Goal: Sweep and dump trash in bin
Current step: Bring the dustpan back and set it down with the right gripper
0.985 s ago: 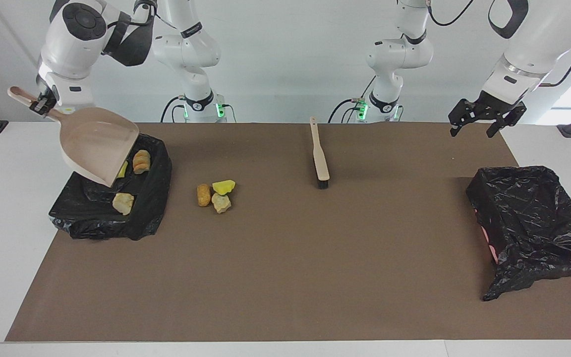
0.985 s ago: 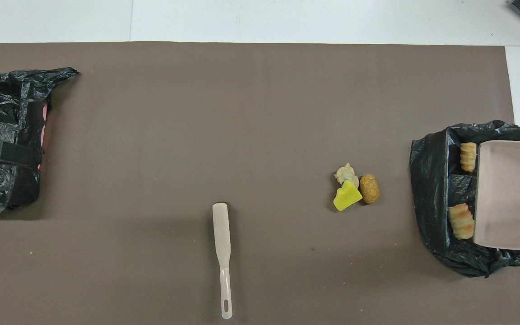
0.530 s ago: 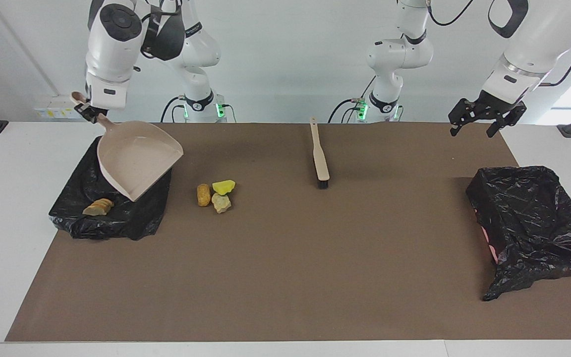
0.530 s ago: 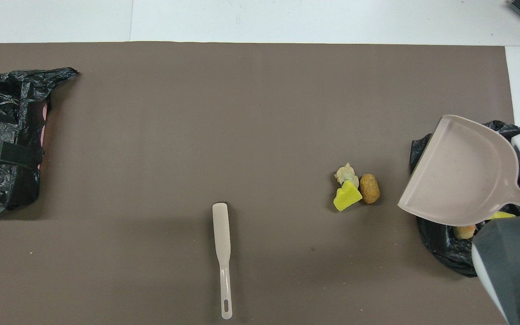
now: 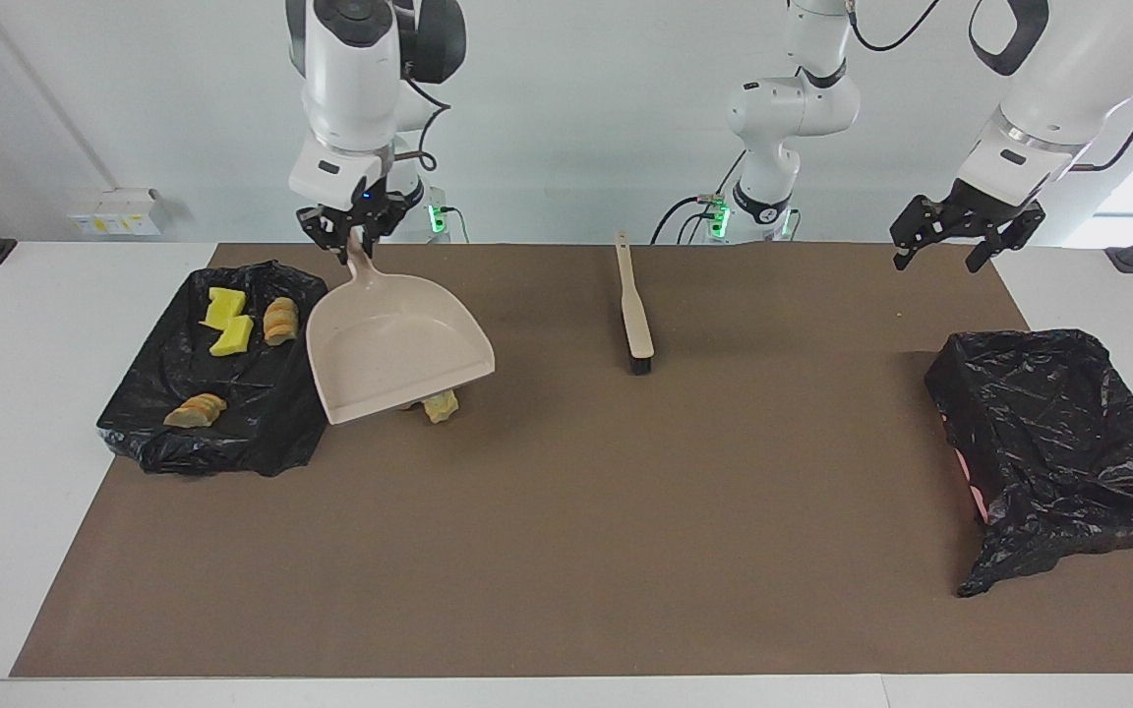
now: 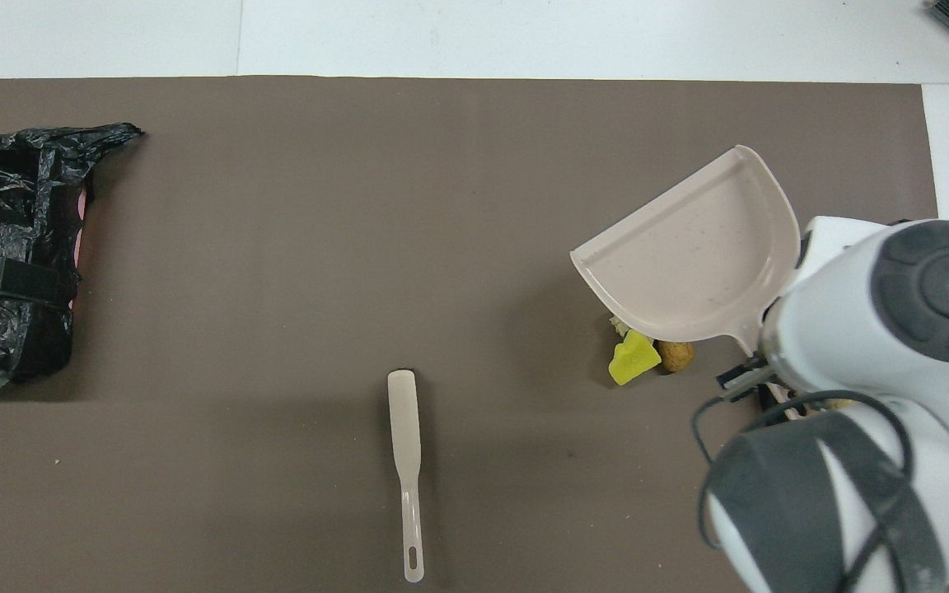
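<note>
My right gripper (image 5: 351, 239) is shut on the handle of the beige dustpan (image 5: 394, 359), which it holds tilted over three scraps on the mat. The dustpan (image 6: 693, 263) looks empty in the overhead view. There I see a yellow sponge bit (image 6: 633, 361), a brown chunk (image 6: 675, 354) and a pale chunk (image 6: 621, 329) half hidden under it. Only the pale chunk (image 5: 442, 404) shows in the facing view. The black-bagged bin (image 5: 262, 433) at the right arm's end holds two yellow sponge bits (image 5: 225, 321) and two bread chunks (image 5: 280, 320) (image 5: 196, 410). My left gripper (image 5: 942, 258) is open and waits in the air.
The beige brush (image 5: 635, 315) with black bristles lies on the brown mat near the robots, also seen in the overhead view (image 6: 405, 461). A second black-bagged bin (image 5: 1048, 442) stands at the left arm's end; the left gripper (image 6: 5, 280) hangs over it.
The right arm has swung the dustpan off the bin toward the mat's middle, over the three scraps. The dumped scraps now lie uncovered in the bin. The left arm has not moved.
</note>
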